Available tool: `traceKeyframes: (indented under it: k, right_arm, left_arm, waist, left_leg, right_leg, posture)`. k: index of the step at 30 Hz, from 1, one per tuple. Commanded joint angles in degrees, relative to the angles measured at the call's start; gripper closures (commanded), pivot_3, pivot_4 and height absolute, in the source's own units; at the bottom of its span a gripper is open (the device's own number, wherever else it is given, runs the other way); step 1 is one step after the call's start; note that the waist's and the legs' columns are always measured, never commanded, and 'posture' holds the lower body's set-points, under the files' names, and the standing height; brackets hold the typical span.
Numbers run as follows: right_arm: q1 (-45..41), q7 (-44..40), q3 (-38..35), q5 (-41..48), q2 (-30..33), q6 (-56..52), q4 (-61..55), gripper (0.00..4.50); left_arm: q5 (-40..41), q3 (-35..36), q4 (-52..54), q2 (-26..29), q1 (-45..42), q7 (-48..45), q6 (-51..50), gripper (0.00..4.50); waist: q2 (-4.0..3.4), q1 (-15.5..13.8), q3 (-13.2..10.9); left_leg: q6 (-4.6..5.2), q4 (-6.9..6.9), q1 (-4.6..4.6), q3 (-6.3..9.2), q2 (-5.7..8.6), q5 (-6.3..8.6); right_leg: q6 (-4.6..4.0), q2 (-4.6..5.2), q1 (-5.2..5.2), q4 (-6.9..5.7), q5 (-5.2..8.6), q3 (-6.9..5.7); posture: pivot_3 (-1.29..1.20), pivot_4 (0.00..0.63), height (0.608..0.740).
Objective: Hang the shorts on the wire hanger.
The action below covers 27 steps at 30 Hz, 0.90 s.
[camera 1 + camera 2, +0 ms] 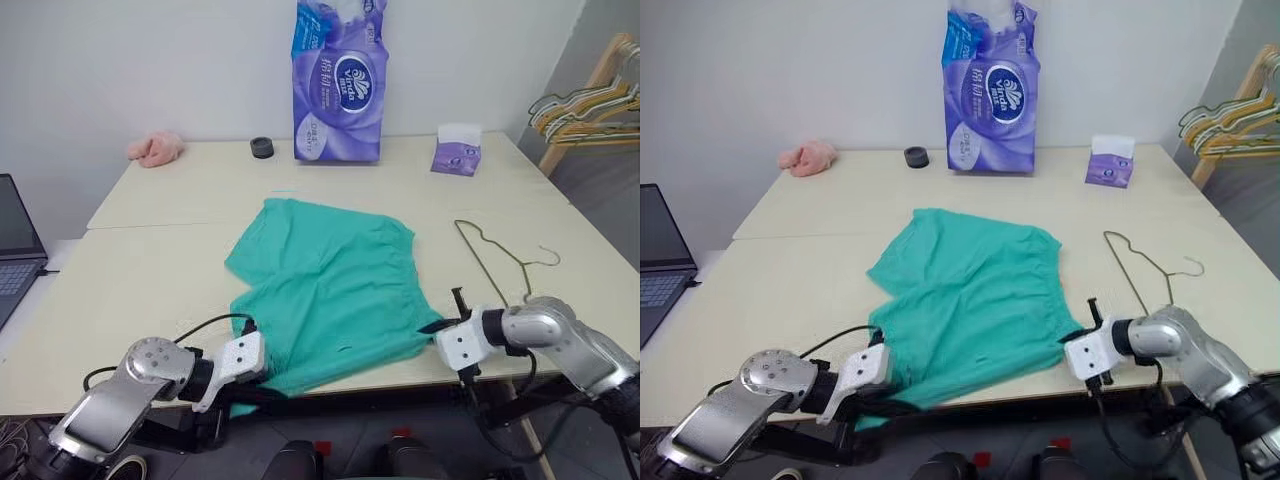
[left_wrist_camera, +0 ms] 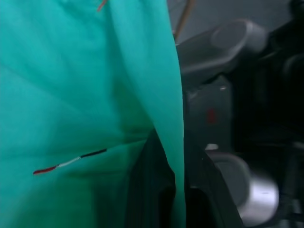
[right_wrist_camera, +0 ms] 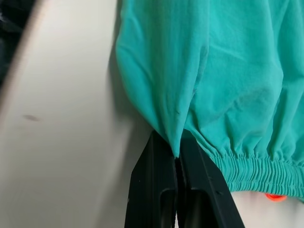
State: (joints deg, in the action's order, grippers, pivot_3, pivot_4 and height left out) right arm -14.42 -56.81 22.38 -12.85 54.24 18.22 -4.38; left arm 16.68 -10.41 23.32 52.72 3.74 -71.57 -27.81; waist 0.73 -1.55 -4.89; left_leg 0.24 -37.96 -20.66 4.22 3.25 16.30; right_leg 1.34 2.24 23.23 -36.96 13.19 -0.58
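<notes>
The teal-green shorts [image 1: 325,285] lie spread on the cream table [image 1: 160,260], their near edge at the table's front. My left gripper [image 1: 268,368] is shut on the shorts' near left corner, which hangs off the front edge; in the left wrist view cloth [image 2: 71,109] runs down between the black fingers [image 2: 147,190]. My right gripper [image 1: 432,327] is shut on the near right corner by the gathered waistband [image 3: 251,164], cloth pinched between its fingers [image 3: 156,190]. The wire hanger [image 1: 495,255] lies flat on the table just right of the shorts, beyond my right gripper.
A purple tissue pack [image 1: 338,80], a small purple packet [image 1: 456,152], a black roll [image 1: 262,147] and a pink cloth [image 1: 155,149] sit along the far edge. A laptop [image 1: 15,245] is at the left. Bunched hangers [image 1: 590,105] hang on a wooden rack at the right.
</notes>
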Motion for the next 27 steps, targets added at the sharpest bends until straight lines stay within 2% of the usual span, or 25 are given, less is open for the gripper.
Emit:
traceKeyframes:
  k: [1, 12, 15, 20, 24, 26, 27]
  right_arm:
    - [1.66, -4.36, -3.13, 3.47, 2.8, -4.39, -6.05, 4.45]
    - [3.32, -9.11, -2.72, 5.09, 2.52, -13.53, -12.72, 4.45]
    - [4.04, -10.65, -3.44, 4.91, 4.16, -13.51, -13.9, 3.81]
    - [5.53, -13.68, -6.09, 7.73, 7.89, -15.09, -16.57, 2.08]
    - [6.24, -14.45, -10.37, 11.1, 10.06, -17.21, -17.35, 0.72]
    - [6.87, -14.36, -15.31, 15.64, 10.42, -22.1, -16.87, 0.02]
    - [7.26, -14.14, -17.74, 17.97, 10.29, -24.76, -16.6, 0.0]
  left_arm:
    - [2.12, -0.16, 3.64, 0.97, 0.29, -0.35, -1.95, 4.5]
    - [3.09, -1.19, 3.36, -0.95, -1.32, 1.26, -4.38, 4.5]
    - [3.34, -1.64, 3.64, -1.05, -1.82, 0.88, -5.03, 3.83]
    - [5.02, -1.65, 4.87, -0.93, -1.81, 1.08, -6.95, 2.28]
    - [7.1, -1.21, 6.55, -0.47, -1.48, 0.79, -8.56, 1.07]
    - [10.24, -0.11, 8.1, -0.99, -1.72, 0.46, -9.92, 0.44]
    - [11.7, 0.4, 8.72, -1.36, -2.04, 0.45, -10.51, 0.15]
  waist:
    - [0.0, -0.02, 0.0]
    - [0.0, -0.01, 0.0]
    - [0.01, -0.08, -0.01]
    - [0.0, 0.08, -0.01]
    - [0.01, 0.09, -0.01]
    - [0.01, 0.06, -0.01]
    - [0.01, 0.05, -0.01]
  left_leg:
    - [0.0, 0.0, 0.02, 0.0, 0.0, 0.0]
    - [-0.01, 0.01, 0.02, -0.01, -0.01, 0.01]
    - [-0.01, -0.01, 0.0, 0.0, 0.01, 0.01]
    - [-0.02, 0.0, 0.01, -0.01, -0.01, 0.01]
    - [-0.03, -0.01, 0.01, -0.01, -0.02, 0.02]
    - [-0.03, -0.01, 0.01, -0.02, -0.03, 0.02]
    - [-0.03, -0.01, 0.0, -0.01, -0.03, 0.02]
  right_leg:
    - [0.0, 0.0, -0.02, 0.0, 0.0, 0.0]
    - [-0.01, 0.0, -0.01, 0.01, 0.01, 0.0]
    - [0.01, 0.0, -0.01, 0.01, 0.01, -0.01]
    - [0.0, 0.0, 0.0, 0.01, 0.02, -0.01]
    - [0.0, 0.0, 0.0, 0.02, 0.01, -0.01]
    - [0.0, 0.0, 0.0, 0.02, 0.01, 0.0]
    - [0.0, 0.0, 0.0, 0.02, 0.02, -0.01]
  posture:
    - [0.04, 0.04, 0.74]
    - [0.02, 0.043, 0.74]
    - [0.02, 0.043, 0.74]
    - [0.02, 0.041, 0.74]
    - [0.01, 0.038, 0.74]
    - [0.01, 0.036, 0.74]
    - [0.01, 0.036, 0.74]
